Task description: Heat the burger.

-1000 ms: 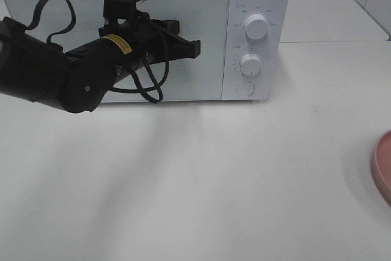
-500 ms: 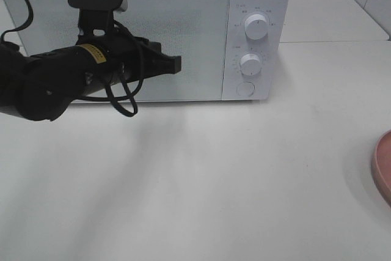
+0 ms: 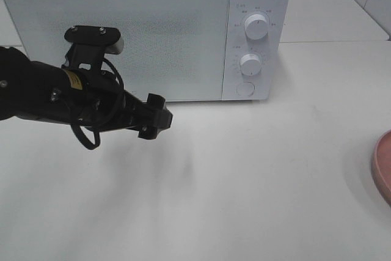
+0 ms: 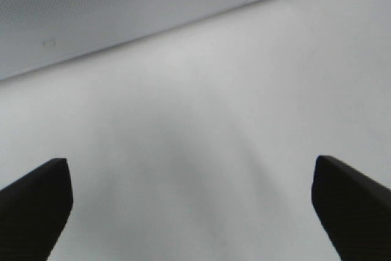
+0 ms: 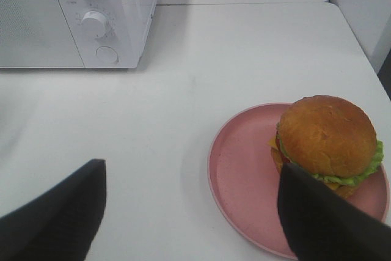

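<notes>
Burger [image 5: 327,139] on plate [image 5: 241,175]; microwave [image 3: 153,29] door shut. Left gripper [image 4: 192,194] and right gripper [image 5: 192,212]: fingers spread, empty.

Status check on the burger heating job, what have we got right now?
Left claw open, empty, low over the table in front of the microwave. Right claw open, empty. Burger sits on pink plate, untouched. Microwave door shut.

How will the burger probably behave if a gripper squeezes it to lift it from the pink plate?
The burger is stacked in layers, so it may shear or slide apart. Its domed bun looks soft and would likely dent. Sitting off-centre on the plate, it could drag the plate.
</notes>
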